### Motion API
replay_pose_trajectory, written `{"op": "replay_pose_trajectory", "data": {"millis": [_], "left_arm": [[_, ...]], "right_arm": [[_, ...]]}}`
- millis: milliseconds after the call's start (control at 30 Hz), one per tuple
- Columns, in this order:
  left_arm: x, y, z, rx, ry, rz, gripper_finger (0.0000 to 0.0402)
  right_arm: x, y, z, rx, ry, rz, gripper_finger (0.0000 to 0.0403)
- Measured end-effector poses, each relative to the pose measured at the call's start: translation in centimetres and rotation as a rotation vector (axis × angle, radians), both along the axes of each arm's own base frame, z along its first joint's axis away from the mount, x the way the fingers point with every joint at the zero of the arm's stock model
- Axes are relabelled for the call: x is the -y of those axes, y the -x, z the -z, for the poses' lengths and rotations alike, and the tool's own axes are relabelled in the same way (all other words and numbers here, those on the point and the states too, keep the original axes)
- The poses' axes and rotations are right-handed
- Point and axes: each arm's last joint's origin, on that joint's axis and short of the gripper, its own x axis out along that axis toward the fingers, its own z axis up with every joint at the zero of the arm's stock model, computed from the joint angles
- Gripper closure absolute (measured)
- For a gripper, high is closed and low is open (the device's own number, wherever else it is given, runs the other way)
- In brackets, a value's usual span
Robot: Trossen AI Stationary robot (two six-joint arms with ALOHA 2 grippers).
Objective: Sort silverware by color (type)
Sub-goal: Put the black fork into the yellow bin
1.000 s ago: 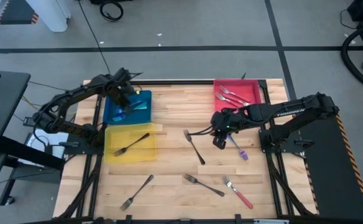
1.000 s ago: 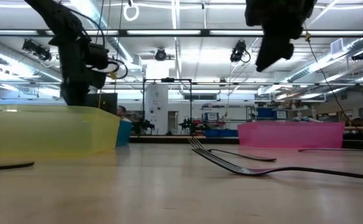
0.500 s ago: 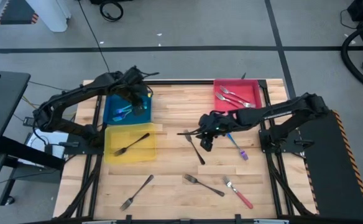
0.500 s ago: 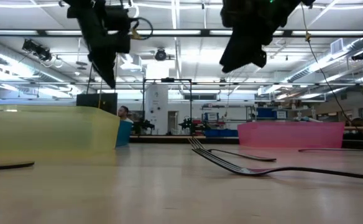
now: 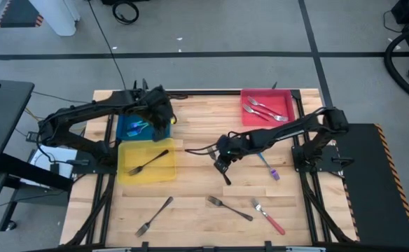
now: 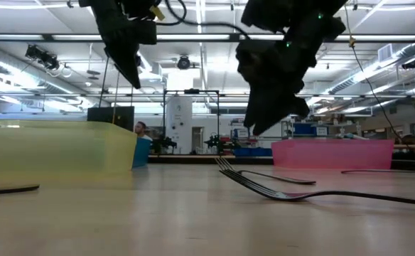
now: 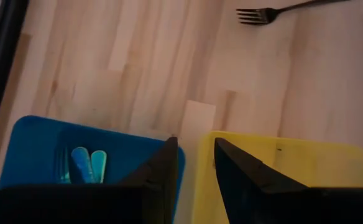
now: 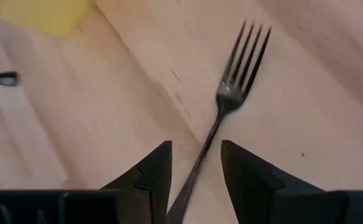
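Note:
My right gripper [image 5: 222, 155] [image 8: 194, 167] is open, low over the middle of the table. Its fingers stand on either side of the handle of a dark grey fork [image 8: 228, 93] [image 5: 219, 165] that lies flat on the wood, without touching it. In the low view it hangs [image 6: 259, 126] above the table. My left gripper [image 5: 164, 116] [image 7: 192, 158] is open and empty, raised over the right edge of the blue tray [image 5: 129, 130], where blue-handled forks [image 7: 82, 165] lie.
The yellow tray [image 5: 164, 171] holds one dark fork [image 5: 147, 163]. The red tray [image 5: 283, 101] holds three forks. Loose on the table lie a blue-handled fork [image 5: 268, 166], a red-handled fork [image 5: 269, 218] and two more dark forks [image 5: 229, 208] [image 5: 154, 215].
My right gripper has moved toward the table's left edge and come down over the dark grey fork. My left gripper has risen out of the blue tray and shifted toward the table's right, to the tray's right edge.

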Motion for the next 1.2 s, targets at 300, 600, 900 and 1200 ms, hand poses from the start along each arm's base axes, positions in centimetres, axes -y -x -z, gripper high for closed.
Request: {"op": "replay_pose_trajectory", "data": {"millis": [300,600,900,1200], "left_arm": [[1.3,-0.5,0.0,-0.001,0.015,0.028,0.0296],[1.9,-0.7,0.0,0.001,0.02,0.042,0.0296],[2.0,-0.7,0.0,0.001,0.019,0.047,0.0296],[2.0,-0.8,0.0,0.011,0.015,0.049,0.0296]], "right_arm": [[0.1,-1.2,4.0,-0.1,-0.004,0.014,0.0257],[0.0,-2.0,5.0,-0.119,-0.01,0.042,0.0258],[0.2,-2.1,5.6,-0.155,0.054,0.094,0.0259],[0.6,-1.1,5.9,-0.252,0.168,0.143,0.028]]}}
